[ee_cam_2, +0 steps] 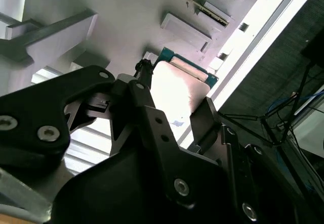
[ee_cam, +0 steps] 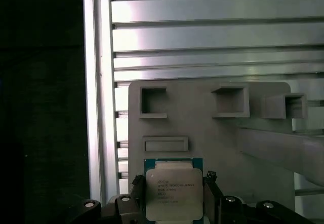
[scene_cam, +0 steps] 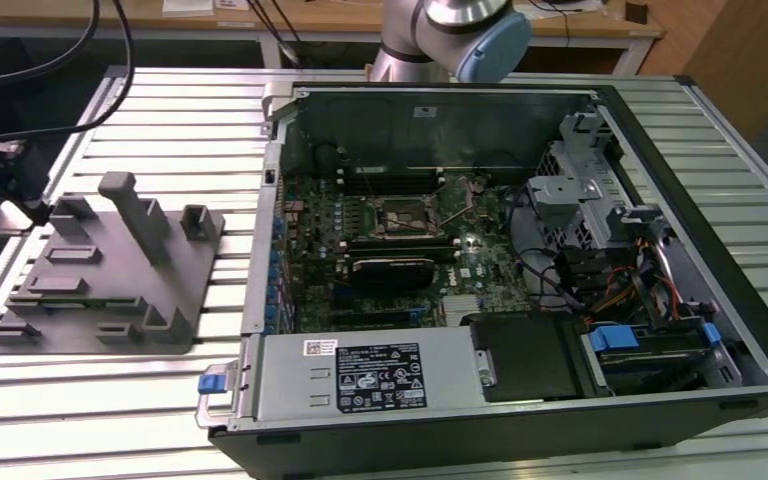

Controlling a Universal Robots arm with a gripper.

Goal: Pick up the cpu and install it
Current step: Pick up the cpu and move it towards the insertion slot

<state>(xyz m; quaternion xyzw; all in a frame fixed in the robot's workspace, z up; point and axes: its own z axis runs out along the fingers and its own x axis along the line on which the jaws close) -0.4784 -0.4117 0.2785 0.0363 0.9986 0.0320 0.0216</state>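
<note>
The cpu (ee_cam: 173, 193), a flat square chip with a silvery top and a green edge, sits between the black fingers (ee_cam: 211, 182) of my gripper (ee_cam: 173, 184), which is shut on its two sides. In the second wrist view the cpu (ee_cam_2: 178, 85) shows as a pale plate with a teal rim inside the gripper (ee_cam_2: 174, 96). In the exterior view the gripper (scene_cam: 17, 205) hangs at the far left with the pale cpu (scene_cam: 8, 220) under it, by the left corner of the grey fixture block (scene_cam: 104, 270). The cpu looks raised off the block.
An open computer case (scene_cam: 704, 250) lies on the exterior view's right, with the black motherboard socket (scene_cam: 395, 215) in its metal frame mid-board. The fixture block (ee_cam: 212, 128) has square pockets and upright posts (scene_cam: 137, 215). Black cables (scene_cam: 51, 80) hang at the far left over the slatted metal table (scene_cam: 184, 110).
</note>
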